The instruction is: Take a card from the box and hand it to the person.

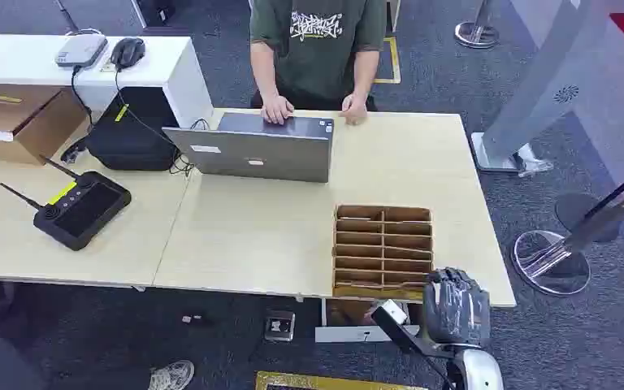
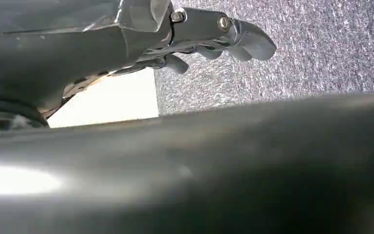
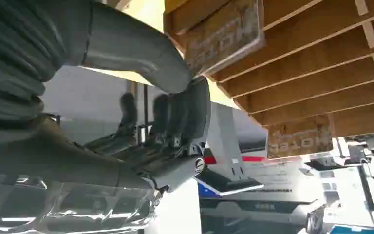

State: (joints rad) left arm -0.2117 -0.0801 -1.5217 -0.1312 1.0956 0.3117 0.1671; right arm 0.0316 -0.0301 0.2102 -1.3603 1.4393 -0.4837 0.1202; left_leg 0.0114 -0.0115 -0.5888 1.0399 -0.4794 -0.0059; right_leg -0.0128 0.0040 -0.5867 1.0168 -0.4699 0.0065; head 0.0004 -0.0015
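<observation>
A brown cardboard box (image 1: pixel 383 249) with several slots sits on the table near the front edge. My right hand (image 1: pixel 456 305) is at its front right corner, fingers curled over the rim. In the right wrist view a brown printed card (image 3: pixel 223 35) stands in the front slot. The thumb (image 3: pixel 141 48) and dark fingers (image 3: pixel 187 109) meet at that card's corner, and I cannot tell whether they grip it. A second card (image 3: pixel 299 137) stands further along the box (image 3: pixel 321 73). My left hand (image 2: pixel 209 36) hangs over the carpet and holds nothing. The person (image 1: pixel 317 49) stands behind the table.
A grey laptop (image 1: pixel 256 148) stands between the box and the person, who has one hand on it and the other on the table beside it. A black remote controller (image 1: pixel 81 207), a black bag (image 1: pixel 130 130) and a cardboard carton (image 1: pixel 20 120) are on the left. Metal stand bases (image 1: pixel 550 262) stand on the floor at right.
</observation>
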